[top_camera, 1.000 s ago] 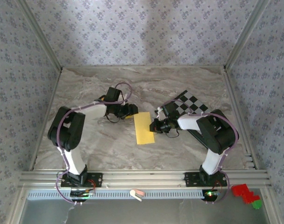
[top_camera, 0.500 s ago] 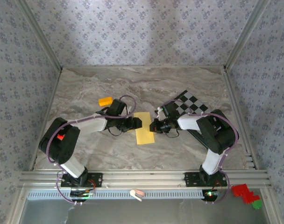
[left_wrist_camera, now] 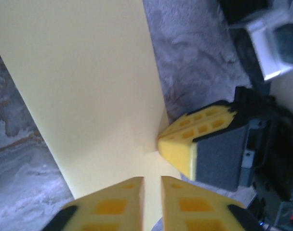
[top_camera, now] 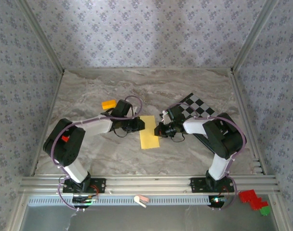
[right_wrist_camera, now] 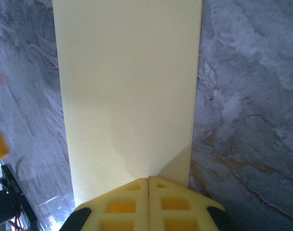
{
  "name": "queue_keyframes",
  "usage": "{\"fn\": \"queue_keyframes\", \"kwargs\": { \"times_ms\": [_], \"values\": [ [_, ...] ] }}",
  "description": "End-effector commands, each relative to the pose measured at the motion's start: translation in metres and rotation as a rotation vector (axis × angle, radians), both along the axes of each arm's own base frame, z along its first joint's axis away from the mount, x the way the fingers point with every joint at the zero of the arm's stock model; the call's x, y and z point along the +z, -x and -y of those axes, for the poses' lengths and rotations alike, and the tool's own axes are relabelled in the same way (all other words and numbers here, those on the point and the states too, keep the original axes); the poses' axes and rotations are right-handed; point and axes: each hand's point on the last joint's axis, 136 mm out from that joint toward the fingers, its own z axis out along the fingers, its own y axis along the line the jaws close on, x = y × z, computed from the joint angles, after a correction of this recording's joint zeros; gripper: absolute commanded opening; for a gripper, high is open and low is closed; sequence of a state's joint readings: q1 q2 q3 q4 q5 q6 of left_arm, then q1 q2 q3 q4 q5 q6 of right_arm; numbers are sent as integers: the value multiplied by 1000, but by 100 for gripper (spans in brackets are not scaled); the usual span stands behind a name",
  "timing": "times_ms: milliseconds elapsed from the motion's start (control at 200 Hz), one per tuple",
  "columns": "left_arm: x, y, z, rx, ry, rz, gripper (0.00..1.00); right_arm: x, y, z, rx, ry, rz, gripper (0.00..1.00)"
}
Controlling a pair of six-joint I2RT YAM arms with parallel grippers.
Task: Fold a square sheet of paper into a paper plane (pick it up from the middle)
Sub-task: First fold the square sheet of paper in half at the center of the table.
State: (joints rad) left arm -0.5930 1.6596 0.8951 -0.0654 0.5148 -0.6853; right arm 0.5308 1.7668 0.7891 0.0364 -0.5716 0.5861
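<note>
The square sheet of paper (top_camera: 148, 132) lies flat on the counter (top_camera: 117, 154) between my two arms. It reads as a narrow rectangle rather than a square, so I judge it is already doubled over once. In my right wrist view a second layer peeks out along one long edge of the sheet (right_wrist_camera: 127, 82), which fits that. I have come at it from both sides, but only the right long edge is pinned. My left fingers (top_camera: 139, 125) are at its left edge and my right fingers (top_camera: 158, 130) at its right edge, roughly opposite each other at mid-length. From my left wrist, the left fingers (left_wrist_camera: 152, 185) are drawn almost together with only a thin slit between them. Their tips hover over the sheet (left_wrist_camera: 84, 82), and I cannot make out any paper clamped between them, so this looks like hovering rather than holding. My right fingers (right_wrist_camera: 148, 182) are fully closed, tip against tip, and bear on the edge of the paper. The small orange block (top_camera: 108, 104) and the checkered board (top_camera: 197, 107) sit well apart from the sheet. No point or centre crease of a plane is formed yet, so I judge this an early fold.
</note>
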Motion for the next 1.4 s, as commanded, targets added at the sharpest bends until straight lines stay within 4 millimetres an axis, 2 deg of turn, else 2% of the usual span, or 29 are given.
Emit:
{"fn": "queue_keyframes", "kwargs": {
  "times_ms": [0, 60, 245, 510, 590, 785, 900, 1129, 1394],
  "values": [
    [-2, -14, -2, 1, -1, 6, 5, -60, 40, 51, -51, 275, -173, 0],
    [-3, -18, -4, 4, 6, 2, 0, -60, 39, 50, -50, 273, -170, 0],
    [-7, -33, -7, 0, -1, -2, 0, -61, 39, 50, -52, 272, -172, 0],
    [-33, -33, -11, 5, -13, -53, 0, -61, 40, 52, -56, 273, -175, 0],
    [-32, -33, -11, 8, 17, -60, 0, -62, 41, 52, -54, 274, -175, 0],
    [-6, -15, -8, 2, 61, -18, 0, -62, 41, 53, -58, 277, -177, 0],
    [-1, 3, -11, 19, 79, -24, 0, -63, 41, 53, -61, 276, -178, 0],
    [-12, 31, 2, 22, 123, -87, 0, -63, 40, 52, -62, 276, -176, 0],
    [-29, 37, -1, 48, 104, -126, 0, -64, 42, 52, -57, 277, -176, 0]
  ]
}}
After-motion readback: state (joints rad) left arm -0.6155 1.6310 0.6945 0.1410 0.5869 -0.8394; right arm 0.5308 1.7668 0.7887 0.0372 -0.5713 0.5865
